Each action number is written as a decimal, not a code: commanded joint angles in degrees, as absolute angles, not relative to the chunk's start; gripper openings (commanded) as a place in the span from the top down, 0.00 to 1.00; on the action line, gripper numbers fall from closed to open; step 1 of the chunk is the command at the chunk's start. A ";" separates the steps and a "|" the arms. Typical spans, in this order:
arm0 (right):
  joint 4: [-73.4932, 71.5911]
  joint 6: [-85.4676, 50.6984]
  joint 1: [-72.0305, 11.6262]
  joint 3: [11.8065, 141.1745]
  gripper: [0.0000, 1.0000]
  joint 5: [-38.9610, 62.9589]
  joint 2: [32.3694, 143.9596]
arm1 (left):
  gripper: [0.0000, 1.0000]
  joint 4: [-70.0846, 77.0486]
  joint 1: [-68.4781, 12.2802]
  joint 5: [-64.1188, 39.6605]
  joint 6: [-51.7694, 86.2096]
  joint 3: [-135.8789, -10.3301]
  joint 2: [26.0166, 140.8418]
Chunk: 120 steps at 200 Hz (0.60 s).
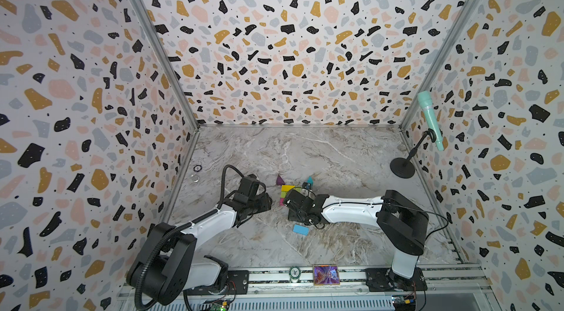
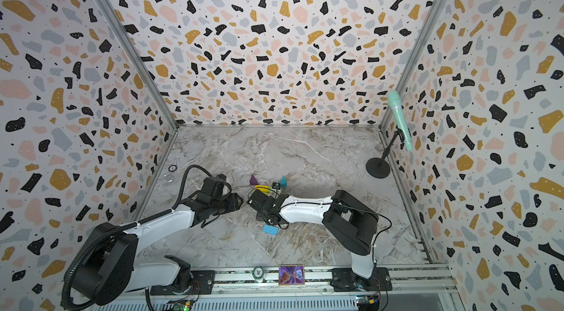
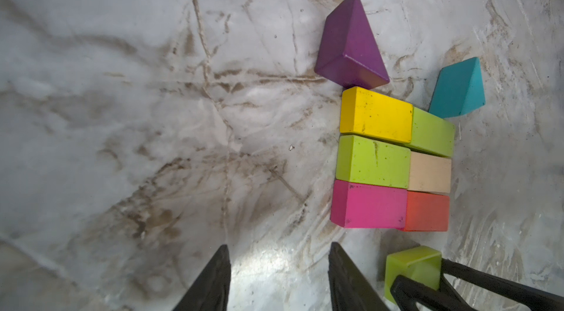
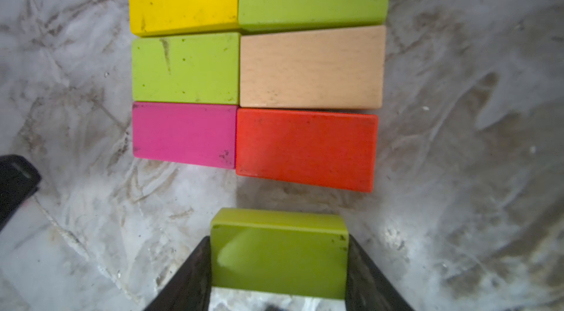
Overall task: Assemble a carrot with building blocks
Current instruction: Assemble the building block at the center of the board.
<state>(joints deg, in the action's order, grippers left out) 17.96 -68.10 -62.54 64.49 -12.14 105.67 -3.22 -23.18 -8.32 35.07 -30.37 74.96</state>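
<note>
Right gripper point(image 4: 278, 242) clamped a green brick point(image 4: 279, 266) by its two ends, just short of the red brick point(image 4: 305, 149) of the half-built carrot point(image 3: 393, 160) on the table point(image 1: 335, 154). Left gripper point(image 3: 279, 266) hung half open and empty. The brick looked light, rigid and smooth-painted. Flat ends suited the grip, though it could slip.

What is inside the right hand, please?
A lime green brick, gripped by the right hand, apart from the red brick and magenta brick. Its underside is covered, so contact with the table cannot be told.
</note>
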 commanded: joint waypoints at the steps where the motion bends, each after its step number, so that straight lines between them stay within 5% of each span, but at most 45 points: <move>1: 19.15 -70.14 -62.94 66.10 0.47 -11.45 107.81 | 0.47 -1.78 -22.67 -9.47 33.64 -30.07 74.32; 51: 20.21 -70.40 -63.13 67.94 0.46 -11.43 109.49 | 0.47 -1.11 -22.28 -10.01 33.66 -29.27 74.31; 120: 18.19 -69.62 -63.04 67.05 0.28 -12.13 106.54 | 0.48 -2.04 -22.17 -10.86 33.66 -29.01 73.34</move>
<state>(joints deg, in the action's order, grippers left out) 17.23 -69.80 -62.76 67.66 -12.29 108.07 -2.44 -22.52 -9.93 34.48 -29.61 74.89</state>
